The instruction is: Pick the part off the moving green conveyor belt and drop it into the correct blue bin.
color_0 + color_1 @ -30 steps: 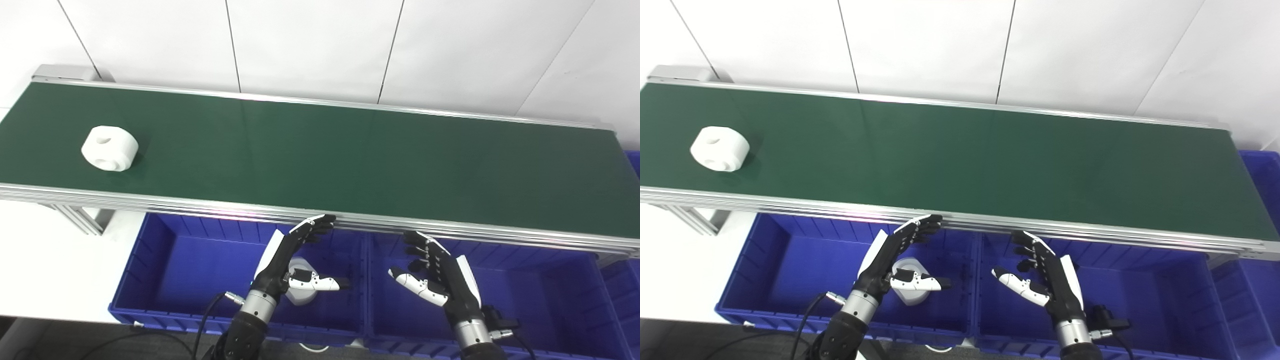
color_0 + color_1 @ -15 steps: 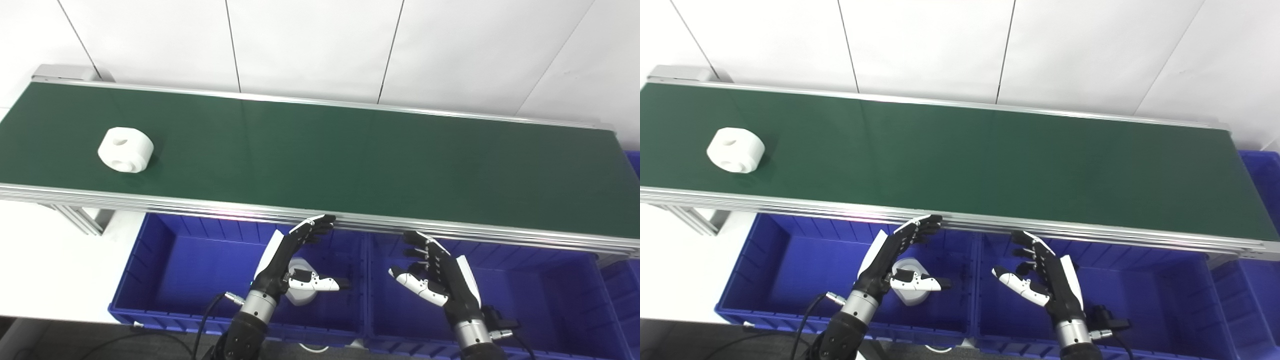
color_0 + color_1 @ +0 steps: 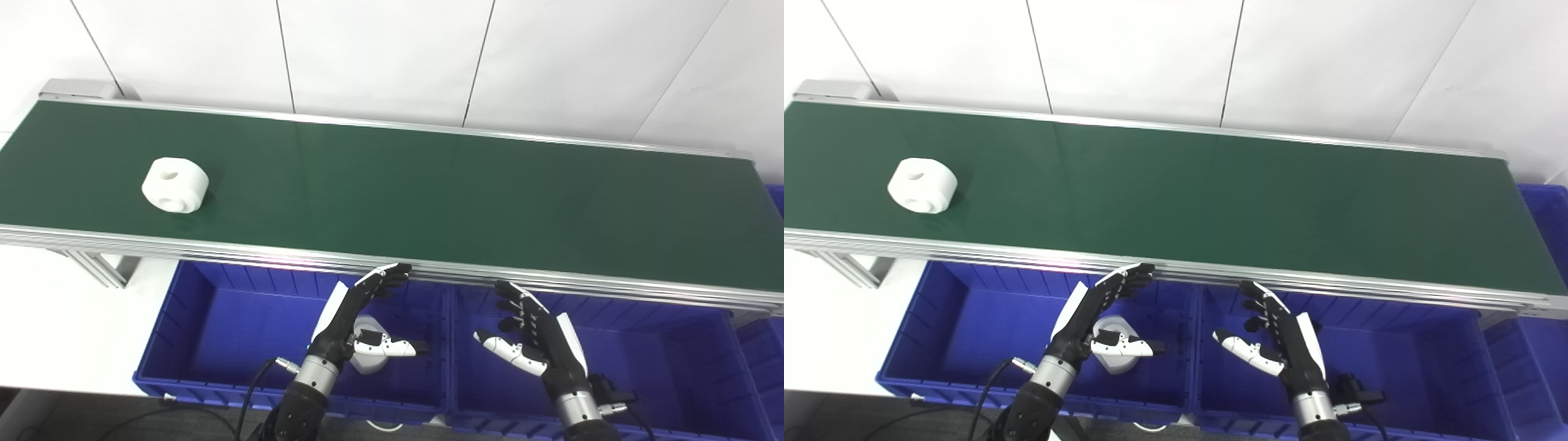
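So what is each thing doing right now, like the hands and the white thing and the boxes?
White part: lying on the belt near its left end, untouched.
Green conveyor belt: carrying only that one part.
Left hand: open, holding nothing, above the left bin.
Right hand: open, holding nothing, above the right bin.
Left blue bin: has one white piece inside.
Right blue bin: has something black inside.
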{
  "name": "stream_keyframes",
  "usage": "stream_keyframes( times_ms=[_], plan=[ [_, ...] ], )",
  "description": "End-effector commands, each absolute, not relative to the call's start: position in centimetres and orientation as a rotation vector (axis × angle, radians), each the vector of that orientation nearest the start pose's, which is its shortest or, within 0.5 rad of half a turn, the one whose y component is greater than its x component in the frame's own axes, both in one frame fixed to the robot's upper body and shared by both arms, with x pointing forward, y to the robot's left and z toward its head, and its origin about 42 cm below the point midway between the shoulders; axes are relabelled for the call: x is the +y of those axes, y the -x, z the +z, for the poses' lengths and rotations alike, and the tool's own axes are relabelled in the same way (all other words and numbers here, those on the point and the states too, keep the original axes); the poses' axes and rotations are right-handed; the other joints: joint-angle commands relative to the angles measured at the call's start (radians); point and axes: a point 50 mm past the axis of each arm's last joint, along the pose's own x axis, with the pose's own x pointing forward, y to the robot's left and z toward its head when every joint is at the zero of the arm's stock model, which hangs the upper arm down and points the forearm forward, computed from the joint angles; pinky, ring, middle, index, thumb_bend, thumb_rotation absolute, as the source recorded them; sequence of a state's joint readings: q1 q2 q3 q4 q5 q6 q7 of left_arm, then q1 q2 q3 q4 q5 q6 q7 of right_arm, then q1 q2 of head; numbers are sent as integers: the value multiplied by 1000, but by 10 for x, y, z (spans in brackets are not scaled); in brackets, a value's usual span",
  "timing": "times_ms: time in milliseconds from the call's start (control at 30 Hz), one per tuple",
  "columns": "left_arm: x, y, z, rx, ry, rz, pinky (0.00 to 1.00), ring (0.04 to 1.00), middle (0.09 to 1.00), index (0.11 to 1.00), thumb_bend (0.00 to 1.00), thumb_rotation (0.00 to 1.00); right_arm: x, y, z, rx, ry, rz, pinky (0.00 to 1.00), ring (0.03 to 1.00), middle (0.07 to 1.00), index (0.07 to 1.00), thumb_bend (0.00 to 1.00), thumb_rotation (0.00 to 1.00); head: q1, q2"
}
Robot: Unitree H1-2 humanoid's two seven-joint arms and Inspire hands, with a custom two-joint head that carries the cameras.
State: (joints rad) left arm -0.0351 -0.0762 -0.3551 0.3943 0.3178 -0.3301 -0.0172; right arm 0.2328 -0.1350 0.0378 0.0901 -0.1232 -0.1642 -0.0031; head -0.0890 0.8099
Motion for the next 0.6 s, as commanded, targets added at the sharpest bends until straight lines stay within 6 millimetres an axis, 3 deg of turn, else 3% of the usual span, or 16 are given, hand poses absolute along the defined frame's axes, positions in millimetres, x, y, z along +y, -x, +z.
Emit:
stream_keyframes(
  times_ms=[0, 167, 333, 567],
  plan=[
    [72, -264, 39, -105, -222, -480, 754, 797, 802, 802, 744, 176, -260, -197, 44, 80, 258, 37, 818, 894, 923, 898, 667, 388, 0, 0],
    [72, -264, 39, -105, -209, -484, 759, 802, 810, 810, 737, 257, -261, -197, 44, 73, 267, 42, 818, 898, 929, 908, 677, 416, 0, 1],
    [74, -263, 39, -102, -196, -500, 789, 839, 855, 853, 701, 416, -261, -197, 45, 80, 274, 34, 795, 887, 922, 906, 697, 463, 1, 2],
    [77, -262, 39, -105, -209, -507, 815, 864, 877, 875, 676, 439, -260, -196, 43, 74, 272, 44, 785, 883, 919, 907, 676, 460, 21, -9]
  ],
)
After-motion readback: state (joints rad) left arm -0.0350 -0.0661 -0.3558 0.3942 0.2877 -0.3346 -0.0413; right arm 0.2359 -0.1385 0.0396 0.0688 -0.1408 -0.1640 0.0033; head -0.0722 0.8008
